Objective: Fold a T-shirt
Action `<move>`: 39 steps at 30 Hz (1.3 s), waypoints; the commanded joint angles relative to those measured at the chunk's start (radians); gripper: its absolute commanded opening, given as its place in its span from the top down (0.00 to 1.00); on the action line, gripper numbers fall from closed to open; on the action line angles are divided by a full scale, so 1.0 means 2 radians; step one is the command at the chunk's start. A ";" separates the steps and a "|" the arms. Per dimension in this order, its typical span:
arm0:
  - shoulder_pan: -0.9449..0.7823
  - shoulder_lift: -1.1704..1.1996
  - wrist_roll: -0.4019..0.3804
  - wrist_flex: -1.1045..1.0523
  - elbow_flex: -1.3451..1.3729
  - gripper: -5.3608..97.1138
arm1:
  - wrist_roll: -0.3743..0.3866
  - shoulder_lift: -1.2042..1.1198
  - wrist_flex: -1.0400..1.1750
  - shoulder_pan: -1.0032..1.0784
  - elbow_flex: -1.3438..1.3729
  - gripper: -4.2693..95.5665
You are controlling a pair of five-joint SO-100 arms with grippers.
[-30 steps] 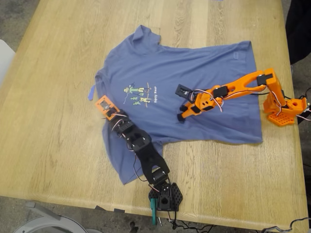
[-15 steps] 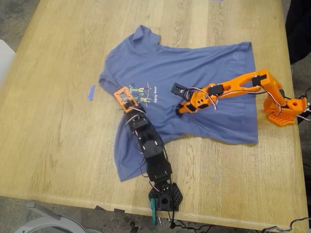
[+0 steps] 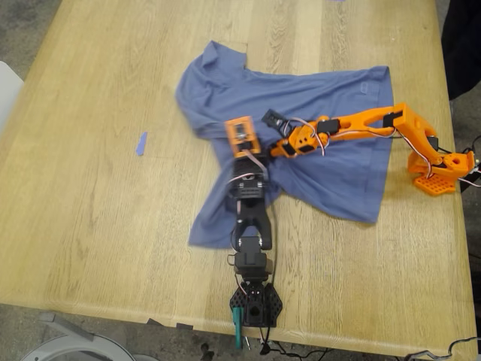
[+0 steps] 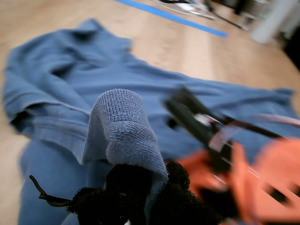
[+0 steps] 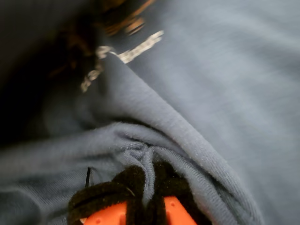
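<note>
The slate-blue T-shirt (image 3: 331, 113) lies bunched on the wooden table, its side at the exterior view's left pulled over the middle so the chest print is hidden. My first gripper (image 3: 240, 148), on the black arm, is shut on a raised fold of the T-shirt (image 4: 119, 126); its black jaws (image 4: 140, 192) pinch that fold. My second gripper (image 3: 273, 120), on the orange arm, sits just to the exterior view's right of it, and its jaws (image 5: 147, 187) are shut on a gathered ridge of the T-shirt (image 5: 154, 136).
A short strip of blue tape (image 3: 141, 143) lies on the table (image 3: 90, 210) at the exterior view's left. The black arm's base (image 3: 255, 304) stands at the near edge, the orange base (image 3: 440, 171) at the exterior view's right. Cables hang below the near edge.
My first gripper has dragged the shirt's edge from the exterior view's left toward the middle, folding cloth over the print. My second gripper has crept up and leftward in that view.
</note>
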 commanded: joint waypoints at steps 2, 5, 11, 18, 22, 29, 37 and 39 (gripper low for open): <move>0.088 0.054 -0.002 -0.002 -0.050 0.95 | 0.004 0.002 0.003 0.053 -0.015 0.96; 0.136 0.043 -0.002 0.005 -0.065 0.95 | 0.005 0.002 -0.003 0.074 -0.009 0.96; 0.239 -0.015 0.001 0.045 -0.152 0.95 | 0.008 0.024 -0.026 0.117 0.038 0.96; 0.320 -0.173 0.000 0.116 -0.325 0.95 | 0.012 0.067 -0.054 0.166 0.117 0.96; 0.353 -0.274 0.000 0.180 -0.422 0.95 | 0.011 0.091 -0.074 0.189 0.162 0.96; 0.383 -0.360 -0.002 0.228 -0.453 0.95 | 0.011 0.140 -0.115 0.206 0.249 0.96; 0.360 -0.417 0.004 0.263 -0.460 0.92 | 0.010 0.182 -0.128 0.214 0.301 0.96; 0.343 -0.424 0.013 0.270 -0.460 0.80 | 0.010 0.192 -0.128 0.215 0.311 0.96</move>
